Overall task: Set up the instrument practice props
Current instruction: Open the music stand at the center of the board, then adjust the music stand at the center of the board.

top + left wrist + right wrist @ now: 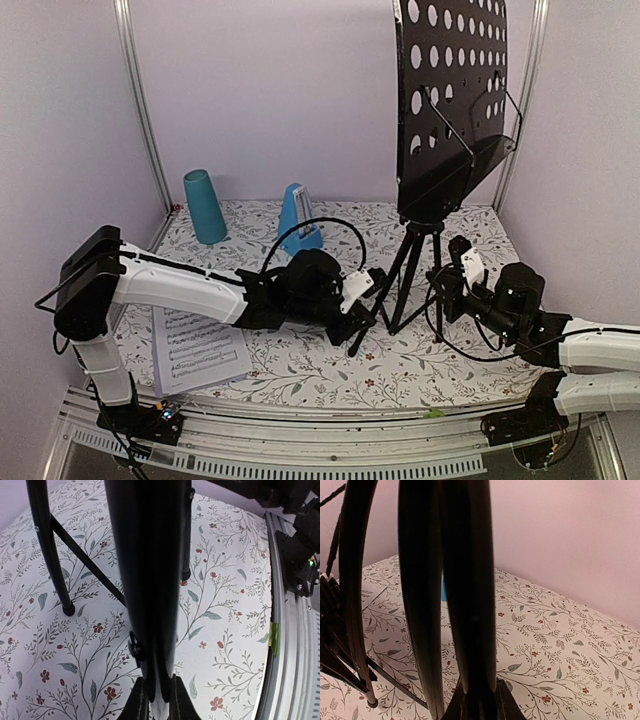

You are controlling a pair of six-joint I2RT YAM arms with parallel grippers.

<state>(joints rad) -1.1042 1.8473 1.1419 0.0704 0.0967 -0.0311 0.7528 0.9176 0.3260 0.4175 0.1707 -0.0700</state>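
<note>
While the music stand (440,185) rises, metronome (298,220) and cup (205,207) stand leftward.

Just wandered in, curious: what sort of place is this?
Probably a robot test booth rather than a music room: pale walls on a metal frame enclose a floral-clothed table, two robot arms are bolted at its near edge, and the music stand seems a prop.
</note>
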